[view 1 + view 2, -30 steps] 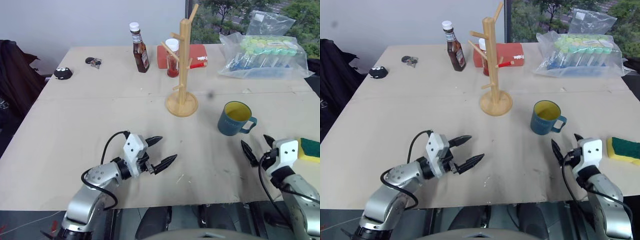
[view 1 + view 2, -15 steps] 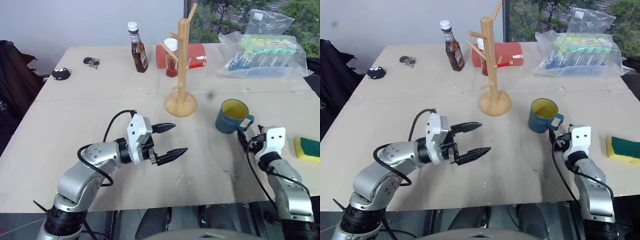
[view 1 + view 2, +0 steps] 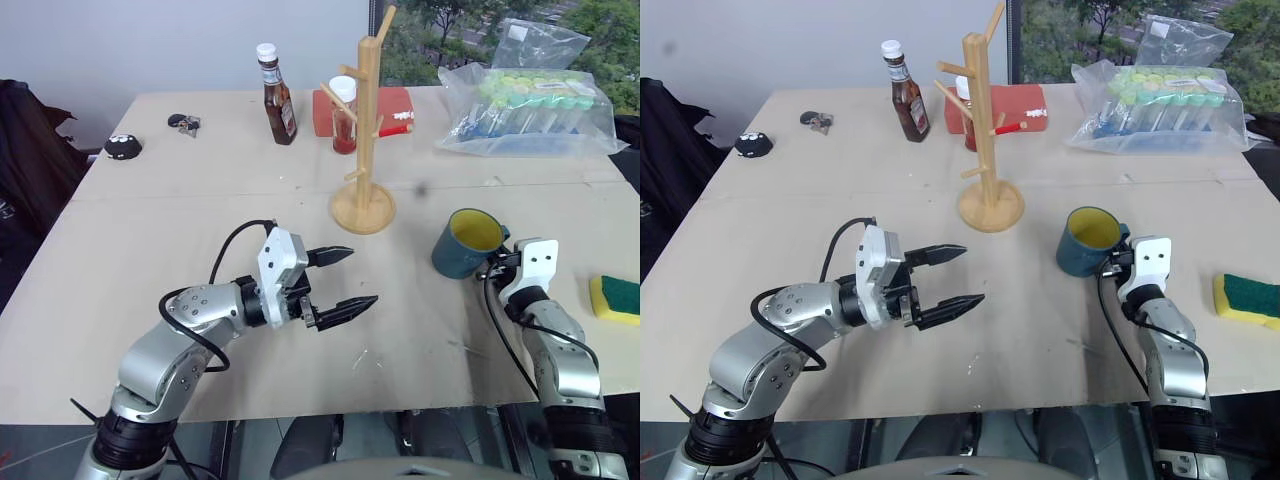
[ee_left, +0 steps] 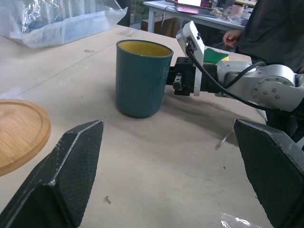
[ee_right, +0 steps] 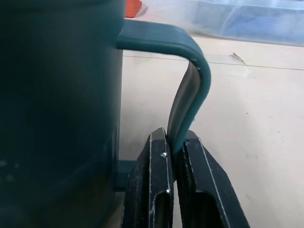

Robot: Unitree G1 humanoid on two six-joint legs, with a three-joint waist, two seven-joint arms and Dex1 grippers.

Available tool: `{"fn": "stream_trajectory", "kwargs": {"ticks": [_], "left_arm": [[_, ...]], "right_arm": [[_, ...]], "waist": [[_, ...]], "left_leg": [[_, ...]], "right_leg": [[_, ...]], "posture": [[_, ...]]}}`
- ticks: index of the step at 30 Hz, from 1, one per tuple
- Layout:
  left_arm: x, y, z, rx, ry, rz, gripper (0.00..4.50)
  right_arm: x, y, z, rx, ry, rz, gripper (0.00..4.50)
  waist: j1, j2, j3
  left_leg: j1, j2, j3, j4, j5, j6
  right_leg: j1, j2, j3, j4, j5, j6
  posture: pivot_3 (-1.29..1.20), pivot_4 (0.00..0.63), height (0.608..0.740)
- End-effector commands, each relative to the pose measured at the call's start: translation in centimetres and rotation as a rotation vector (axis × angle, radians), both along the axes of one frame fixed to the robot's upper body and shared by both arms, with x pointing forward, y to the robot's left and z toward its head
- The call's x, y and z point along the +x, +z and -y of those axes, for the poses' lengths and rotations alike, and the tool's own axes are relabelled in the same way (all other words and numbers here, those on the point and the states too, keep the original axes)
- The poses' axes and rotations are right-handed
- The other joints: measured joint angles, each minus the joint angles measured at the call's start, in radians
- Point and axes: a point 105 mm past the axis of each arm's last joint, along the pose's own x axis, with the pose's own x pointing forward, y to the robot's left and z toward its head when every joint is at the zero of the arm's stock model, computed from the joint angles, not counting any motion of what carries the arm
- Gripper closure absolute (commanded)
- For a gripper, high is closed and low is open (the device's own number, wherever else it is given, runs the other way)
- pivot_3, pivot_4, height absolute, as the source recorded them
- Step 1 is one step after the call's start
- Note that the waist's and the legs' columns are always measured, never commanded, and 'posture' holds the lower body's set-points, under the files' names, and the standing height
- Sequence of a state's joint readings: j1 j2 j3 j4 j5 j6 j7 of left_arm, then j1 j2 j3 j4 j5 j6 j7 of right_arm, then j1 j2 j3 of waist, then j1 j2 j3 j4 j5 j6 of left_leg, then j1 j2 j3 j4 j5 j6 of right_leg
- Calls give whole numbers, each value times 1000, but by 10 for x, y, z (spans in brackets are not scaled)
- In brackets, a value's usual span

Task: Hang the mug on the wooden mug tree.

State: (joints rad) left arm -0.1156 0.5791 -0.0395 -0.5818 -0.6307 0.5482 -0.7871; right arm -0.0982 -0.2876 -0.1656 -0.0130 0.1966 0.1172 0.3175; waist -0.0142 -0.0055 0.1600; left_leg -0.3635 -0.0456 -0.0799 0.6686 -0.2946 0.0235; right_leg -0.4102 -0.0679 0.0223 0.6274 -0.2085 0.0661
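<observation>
Your right gripper (image 5: 175, 156) is clamped on the loop handle of the teal-blue ceramic mug (image 3: 465, 243), which tilts on the table. The tall light-wood mug tree (image 3: 365, 130) stands ahead and leftward. Left gripper (image 3: 340, 279) gapes wide, empty.

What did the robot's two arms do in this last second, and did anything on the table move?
The right gripper reached forward to the mug and shut on its handle; the mug now leans slightly. The left gripper rose a little above the table and remains open, holding nothing. The wooden mug tree, bottles, plastic bag and sponge stayed where they were.
</observation>
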Motion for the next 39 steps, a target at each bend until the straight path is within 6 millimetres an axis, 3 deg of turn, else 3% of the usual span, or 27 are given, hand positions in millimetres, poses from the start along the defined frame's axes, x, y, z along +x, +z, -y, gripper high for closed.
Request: {"fn": "stream_trajectory", "kwargs": {"ticks": [1, 5, 8, 12, 18, 24, 31, 39], "left_arm": [[-2, 10, 0, -31, 29, 79, 0], [5, 16, -3, -103, 132, 152, 0], [12, 23, -6, -137, 206, 219, 0], [21, 40, -5, -183, 320, 366, 0], [27, 55, -5, -213, 409, 435, 0], [25, 59, 2, -261, 444, 429, 0], [24, 62, 4, -295, 467, 428, 0], [24, 68, 3, -353, 466, 426, 0]], "right_arm": [[4, 29, -2, -88, 102, 80, 4449], [12, 67, -13, -226, 295, 133, 4449], [16, 85, -21, -297, 407, 153, 4449], [46, 145, -41, -539, 675, 225, 4449], [76, 190, -58, -728, 803, 254, 4449], [81, 207, -83, -824, 928, 256, 4449], [80, 223, -105, -867, 980, 298, 4449], [77, 227, -118, -899, 1020, 310, 4449]], "waist": [[0, 0, 0], [-2, 0, 1], [1, 0, 1], [-11, 3, 8], [-1, -3, 7], [0, -3, 7], [0, -3, 7], [0, -3, 7]], "left_leg": [[0, 0, 0, 0, 0, 0], [0, 0, 2, 0, 0, 0], [0, 0, 1, 0, 0, 0], [0, -1, 4, 1, 0, 1], [-1, 2, 2, -1, 1, 1], [-22, -2, 3, 1, 1, 1], [-23, -1, 2, 0, 1, 0], [-22, -2, 1, 1, 2, -1]], "right_leg": [[0, 0, 0, 0, 0, 0], [0, 0, 1, 0, 0, 0], [0, 0, 0, 0, 0, 0], [0, 0, 3, -1, 2, 0], [-1, 1, -1, -3, 4, 0], [-22, -4, 1, -2, 4, 1], [-24, -3, 1, -2, 4, 0], [-23, -3, 1, -1, 4, 0]], "posture": [[0, 150, 740], [0, 150, 740], [0, 150, 740], [0, 150, 740], [0, 150, 740], [0, 150, 740], [0, 150, 740], [0, 150, 740]]}}
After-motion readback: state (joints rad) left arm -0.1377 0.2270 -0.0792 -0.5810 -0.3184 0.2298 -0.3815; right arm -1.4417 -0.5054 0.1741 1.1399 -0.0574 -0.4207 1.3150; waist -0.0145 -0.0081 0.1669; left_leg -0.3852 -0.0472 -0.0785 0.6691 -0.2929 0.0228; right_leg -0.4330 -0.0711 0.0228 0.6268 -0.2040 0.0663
